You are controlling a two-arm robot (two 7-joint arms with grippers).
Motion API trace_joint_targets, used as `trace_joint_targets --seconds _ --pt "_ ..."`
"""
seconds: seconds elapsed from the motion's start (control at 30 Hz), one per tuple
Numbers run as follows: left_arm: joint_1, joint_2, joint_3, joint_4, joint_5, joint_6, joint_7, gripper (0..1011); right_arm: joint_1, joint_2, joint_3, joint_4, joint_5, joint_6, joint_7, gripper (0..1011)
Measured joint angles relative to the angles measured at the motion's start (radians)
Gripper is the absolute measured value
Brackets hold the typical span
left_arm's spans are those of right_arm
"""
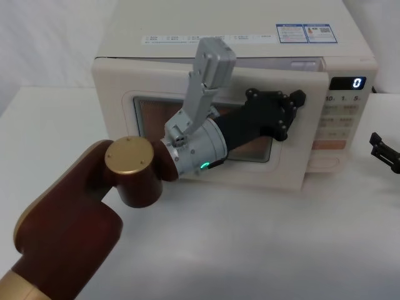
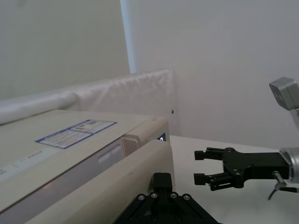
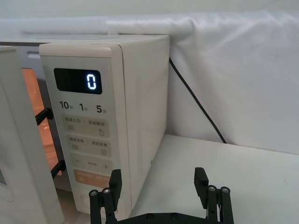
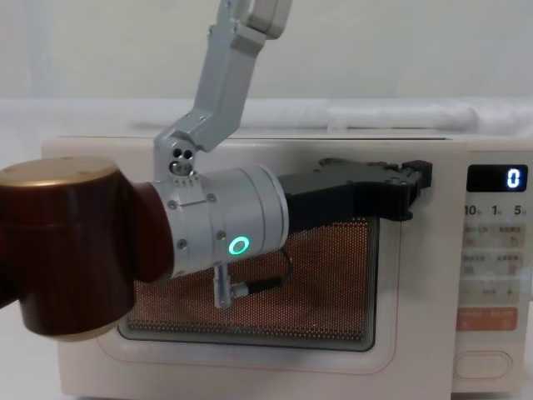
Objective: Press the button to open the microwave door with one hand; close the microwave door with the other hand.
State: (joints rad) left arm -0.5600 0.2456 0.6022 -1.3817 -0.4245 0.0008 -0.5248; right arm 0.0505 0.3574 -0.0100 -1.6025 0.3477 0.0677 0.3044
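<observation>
Head view: the left gripper (image 1: 294,103) presses its black fingers against the upper free edge of the microwave door (image 1: 150,103), which stands slightly ajar from the cream oven body; should the push land off-centre or slide across the smooth face, the door may bounce back unlatched, or the light oven may shift on the table (image 1: 250,250). The left arm reaches across the lit window with its wrist angled toward the control panel (image 1: 340,125), while the right gripper (image 1: 381,150) waits at the right edge, clear of the oven. Left wrist view: the door's top edge (image 2: 140,163) runs just beside the fingers; whether they are closed or parted cannot be told, though they grasp nothing. The right gripper (image 2: 205,165) hovers beyond, fingers parted and empty. Right wrist view: the button (image 3: 84,201) sits at the panel's foot, below the orange-red key (image 3: 93,177), near the spread right fingers (image 3: 113,184). Chest view: the left gripper (image 4: 412,187) bears on the door near its latch side, above the button (image 4: 485,364).
</observation>
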Motion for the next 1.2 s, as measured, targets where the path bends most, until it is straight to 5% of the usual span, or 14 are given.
trace_joint_targets --seconds 0.47,1.2 --pt "0.003 -0.026 -0.027 0.008 0.073 -0.028 0.067 0 0.0 0.0 0.0 0.0 0.0 0.0 0.0 1002" --pt "0.013 -0.07 -0.075 0.029 0.163 0.0 0.149 0 0.0 0.0 0.0 0.0 0.0 0.0 0.0 1002"
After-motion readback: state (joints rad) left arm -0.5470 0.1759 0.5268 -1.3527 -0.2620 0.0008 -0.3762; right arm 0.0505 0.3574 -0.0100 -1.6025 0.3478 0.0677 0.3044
